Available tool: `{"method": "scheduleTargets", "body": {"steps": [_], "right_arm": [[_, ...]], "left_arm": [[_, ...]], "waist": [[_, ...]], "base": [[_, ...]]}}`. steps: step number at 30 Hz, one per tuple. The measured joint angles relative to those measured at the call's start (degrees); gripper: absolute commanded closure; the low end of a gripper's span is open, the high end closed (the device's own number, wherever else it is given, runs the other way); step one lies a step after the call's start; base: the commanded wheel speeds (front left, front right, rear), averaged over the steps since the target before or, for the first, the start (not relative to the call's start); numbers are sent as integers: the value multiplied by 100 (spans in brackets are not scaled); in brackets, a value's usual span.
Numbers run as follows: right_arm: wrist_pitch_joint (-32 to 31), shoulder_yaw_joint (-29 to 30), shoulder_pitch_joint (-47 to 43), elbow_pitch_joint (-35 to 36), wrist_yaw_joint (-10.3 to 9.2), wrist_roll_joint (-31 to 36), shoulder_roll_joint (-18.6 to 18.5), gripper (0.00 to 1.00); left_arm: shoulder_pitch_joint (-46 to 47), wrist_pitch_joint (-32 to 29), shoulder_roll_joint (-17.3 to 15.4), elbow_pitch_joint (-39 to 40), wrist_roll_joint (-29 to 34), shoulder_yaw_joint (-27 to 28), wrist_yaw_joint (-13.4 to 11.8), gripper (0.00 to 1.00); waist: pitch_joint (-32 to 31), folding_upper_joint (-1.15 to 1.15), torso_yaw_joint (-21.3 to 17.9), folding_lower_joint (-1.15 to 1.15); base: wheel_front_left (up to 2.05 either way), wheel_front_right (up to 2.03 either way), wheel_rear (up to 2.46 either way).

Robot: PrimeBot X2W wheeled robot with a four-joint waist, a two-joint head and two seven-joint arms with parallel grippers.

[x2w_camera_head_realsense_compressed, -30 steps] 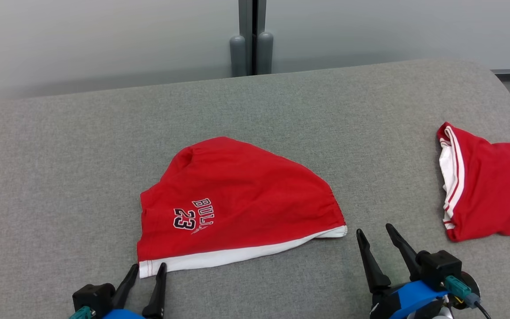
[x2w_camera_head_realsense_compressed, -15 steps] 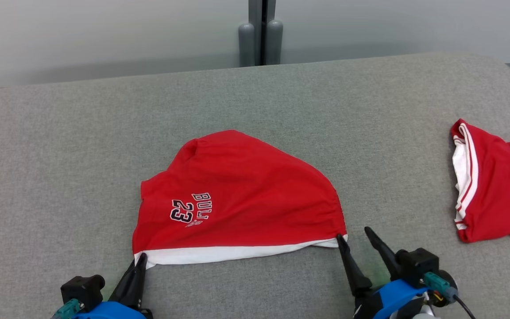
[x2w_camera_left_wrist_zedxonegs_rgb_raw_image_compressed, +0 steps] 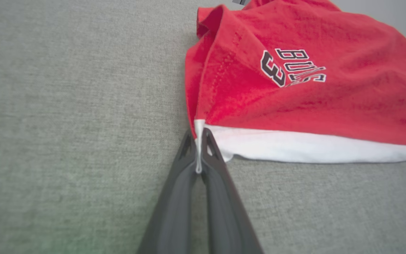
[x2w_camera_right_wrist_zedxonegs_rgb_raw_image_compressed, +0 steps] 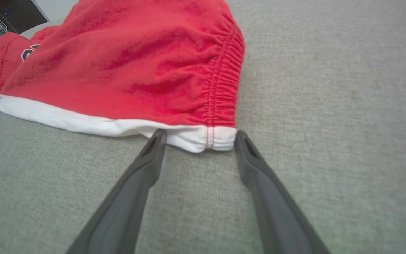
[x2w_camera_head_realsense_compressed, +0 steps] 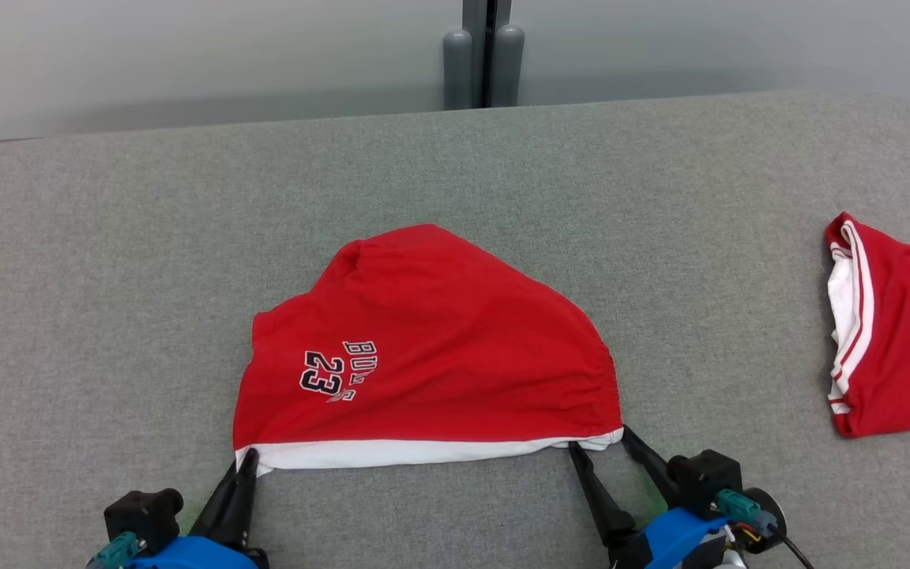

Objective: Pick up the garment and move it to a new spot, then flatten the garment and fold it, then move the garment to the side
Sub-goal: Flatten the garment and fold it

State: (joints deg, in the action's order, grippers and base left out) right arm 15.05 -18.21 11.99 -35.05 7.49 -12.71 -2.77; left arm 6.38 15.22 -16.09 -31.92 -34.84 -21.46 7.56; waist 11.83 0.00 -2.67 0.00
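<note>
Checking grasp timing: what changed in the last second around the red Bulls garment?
The left gripper closed on the garment at its left white-hem corner. The right gripper moved left and down until its open jaws straddle the right hem corner, not gripping yet. The garment's bulk lies much as before on the grey surface, and the second red garment at the right is untouched; the head camera shifted a little.
</note>
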Motion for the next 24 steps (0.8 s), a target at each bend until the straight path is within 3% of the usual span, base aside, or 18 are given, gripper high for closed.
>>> {"method": "scheduleTargets", "body": {"steps": [3, 11, 17, 18, 19, 24], "right_arm": [[0, -49, 11, -25, 0, 4, 0, 1], [0, -174, -61, 30, 0, 60, 0, 14], [0, -182, -70, 56, 0, 260, 0, 71], [0, -165, -69, 73, 0, 283, 0, 95], [-1, -134, -69, 89, 0, 321, 1, 100], [0, 22, -71, 272, 0, 417, 0, 100]], "left_arm": [[0, 0, 0, -15, 14, 24, 1, 100], [-4, -1, 14, -64, 74, 89, 1, 100], [-9, 0, 21, -105, 114, 121, 1, 100], [-9, 0, 23, -107, 115, 122, 1, 100], [-8, 0, 24, -108, 115, 126, 1, 100], [-7, -1, 32, -114, 119, 164, 1, 100]], "waist": [[-1, 0, -1, 0], [-36, 0, -29, 0], [-61, 0, -58, 0], [-60, 0, -57, 0], [-59, 0, -56, 0], [-82, 0, -35, 0]], "base": [[0, 0, 0], [0, 0, 0], [0, 0, 0], [0, 0, 0], [0, 0, 0], [0, 0, 0]]}}
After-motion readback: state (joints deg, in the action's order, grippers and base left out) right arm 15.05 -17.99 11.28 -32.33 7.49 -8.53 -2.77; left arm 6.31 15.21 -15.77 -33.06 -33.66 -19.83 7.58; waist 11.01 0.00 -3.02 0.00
